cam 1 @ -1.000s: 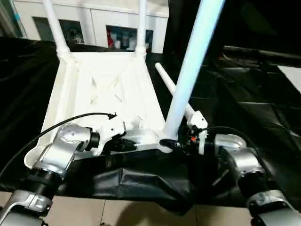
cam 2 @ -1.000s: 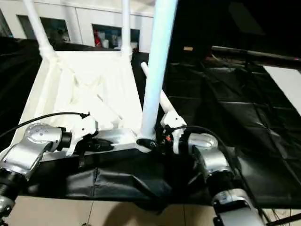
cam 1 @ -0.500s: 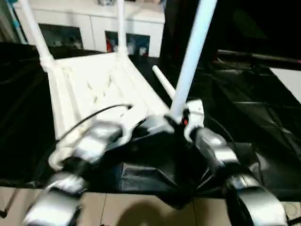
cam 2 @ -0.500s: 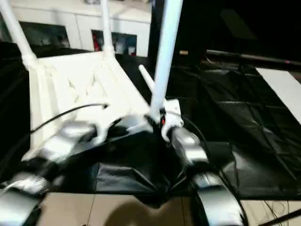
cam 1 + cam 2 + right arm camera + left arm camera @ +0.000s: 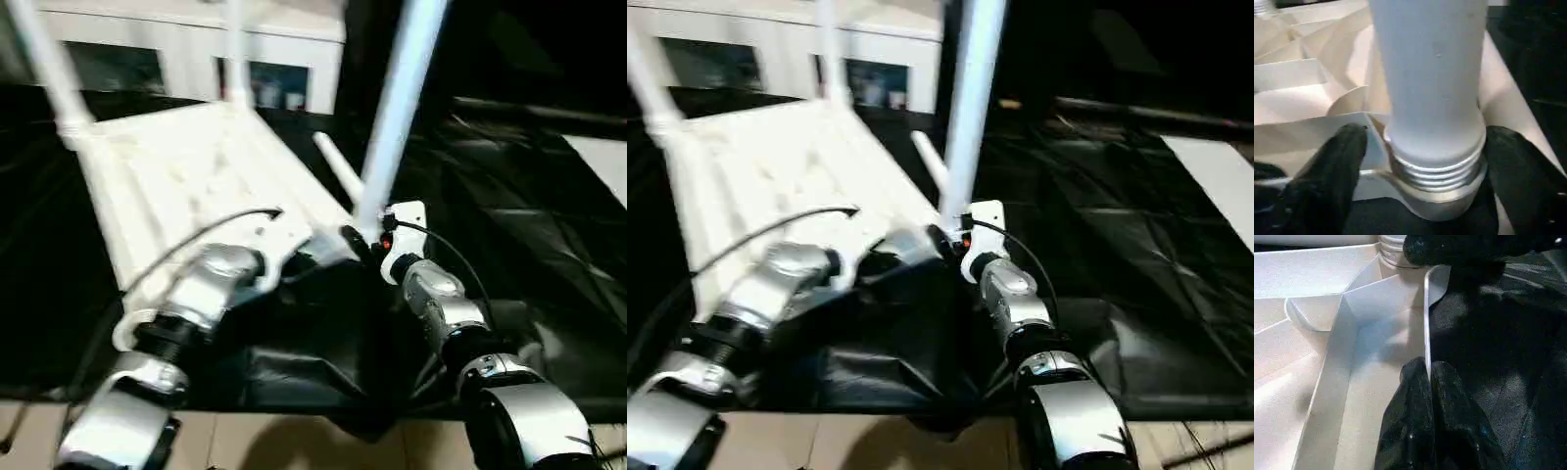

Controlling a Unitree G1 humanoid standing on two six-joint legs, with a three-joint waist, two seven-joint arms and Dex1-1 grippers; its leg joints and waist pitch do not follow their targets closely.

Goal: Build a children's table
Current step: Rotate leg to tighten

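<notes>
The white table top [image 5: 186, 186] is lying upside down, ribbed underside up, on a black sheet [image 5: 509, 245] that covers the table. Two legs [image 5: 44, 69] stand in its far corner sockets, and a third leg [image 5: 397, 108] stands up at the near right corner, where you can see screw threads at its base going into the corner socket [image 5: 1437, 198]. The fourth leg [image 5: 338, 176] is lying flat on the black sheet just beside the top's right edge, partly behind the upright one.

The right gripper [image 5: 1435, 161] is right at the base of that near right leg: one black finger [image 5: 1327, 166] on each side of the threaded end, spread wide around it. Can't really tell if the pads are pressing the tube or just sitting next to it. In the head view it's at the same corner [image 5: 361, 243].

The left gripper [image 5: 1430, 377] is at the near edge of the top, a bit left of that corner, fingers pinched together on the thin upright rim wall [image 5: 1426, 323], so it's got the table top by the edge.

Silver forearms [image 5: 206, 294] come in from the near side. White cabinets [image 5: 274, 59] stand at the back of the room.
</notes>
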